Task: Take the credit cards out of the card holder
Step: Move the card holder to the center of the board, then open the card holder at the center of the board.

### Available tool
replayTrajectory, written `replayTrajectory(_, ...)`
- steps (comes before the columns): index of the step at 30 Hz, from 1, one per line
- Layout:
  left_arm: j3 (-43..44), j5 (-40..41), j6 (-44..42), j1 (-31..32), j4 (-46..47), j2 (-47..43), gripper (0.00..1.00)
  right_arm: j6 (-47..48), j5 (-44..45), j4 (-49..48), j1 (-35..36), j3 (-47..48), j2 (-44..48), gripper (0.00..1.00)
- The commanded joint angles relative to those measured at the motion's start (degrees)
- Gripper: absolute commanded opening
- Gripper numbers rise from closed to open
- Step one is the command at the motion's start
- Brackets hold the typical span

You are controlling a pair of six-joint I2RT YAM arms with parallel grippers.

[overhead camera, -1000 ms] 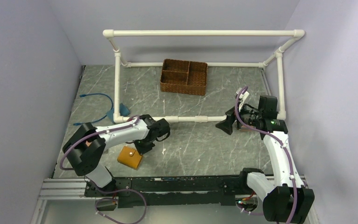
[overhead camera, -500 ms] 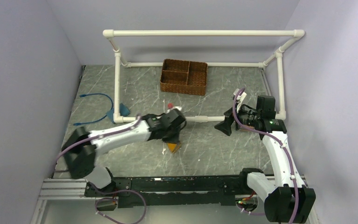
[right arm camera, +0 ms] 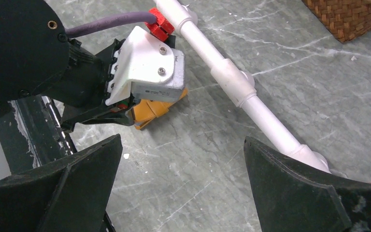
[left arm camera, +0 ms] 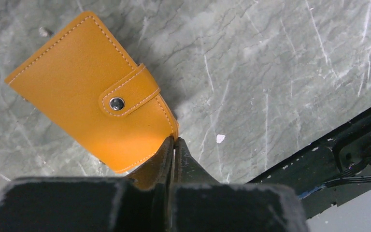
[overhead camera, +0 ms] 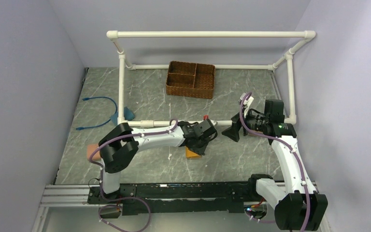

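Two claws, left first. My left claw (left arm camera: 174, 144) is pinched tight on the near edge of the card holder (left arm camera: 87, 92), fingertips pressed together on the orange leather. The card holder sits on the marble table (left arm camera: 270, 72) with its strap snapped over the button (left arm camera: 117, 103) (so its inside is hidden). From above it lies near the table's middle, just on my side of the white pipe (right arm camera: 227, 77). Further right, my right claw (right arm camera: 182, 140) hangs clear of the table, fingers spread wide, gripping nothing, facing the card holder.
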State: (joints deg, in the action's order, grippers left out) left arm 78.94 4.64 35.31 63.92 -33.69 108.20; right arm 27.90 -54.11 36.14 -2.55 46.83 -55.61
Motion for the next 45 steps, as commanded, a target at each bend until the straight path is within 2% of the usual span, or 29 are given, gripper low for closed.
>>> replayTrajectory(1, -2.56, -4.08, -0.16, -0.02, 6.03, -3.26, 0.09, 2.31, -0.02, 0.02, 0.78, 0.81, -0.28, 1.00)
replayTrajectory(4, -5.77, -4.12, 0.75, -0.02, 8.94, -7.15, 0.38, 3.17, -0.63, 0.61, 0.88, 0.82, -0.21, 1.00)
replayTrajectory(6, -7.70, -4.12, 0.93, -0.02, 10.29, -10.10, 0.48, 4.06, -1.32, 1.13, 0.97, 0.90, -0.20, 1.00)
replayTrajectory(12, -16.54, -3.96, 2.55, -0.15, 15.29, -19.84, 0.59, 9.15, -3.81, 3.51, 1.59, 0.30, 0.28, 0.99)
replayTrajectory(18, -27.73, -4.12, 7.12, -3.27, 20.58, -28.01, 0.63, 22.41, -7.43, 8.76, 4.35, -1.73, 0.86, 0.91)
replayTrajectory(21, -33.69, -5.08, 8.46, -5.04, 26.05, -33.16, 0.74, 25.62, -6.35, 8.78, 5.96, -2.66, 0.56, 0.91)
replayTrajectory(24, -38.96, -4.81, 10.48, -6.12, 30.69, -38.82, 0.90, 27.29, -4.81, 8.30, 7.95, -3.36, 0.06, 0.93)
replayTrajectory(27, -44.00, -2.89, 12.26, -7.21, 33.22, -43.55, 0.97, 29.16, -3.79, 8.31, 9.51, -4.05, -0.27, 0.93)
replayTrajectory(31, -49.74, -1.47, 15.20, -8.01, 40.21, -47.36, 0.99, 33.15, -2.74, 8.73, 12.24, -4.33, -1.08, 0.93)
replayTrajectory(35, -55.75, -2.43, 18.17, -8.17, 52.71, -47.14, 0.99, 34.20, 3.25, 6.45, 17.39, -3.03, -3.35, 0.92)
replayTrajectory(42, -52.78, -4.10, 19.64, -8.59, 50.72, -41.39, 0.97, 24.32, 14.13, -5.75, 29.94, -2.92, -11.01, 0.84)
replayTrajectory(45, -52.46, -3.51, 20.40, -8.81, 51.11, -39.07, 0.96, 21.30, 18.94, -9.33, 33.22, -3.09, -14.67, 0.80)
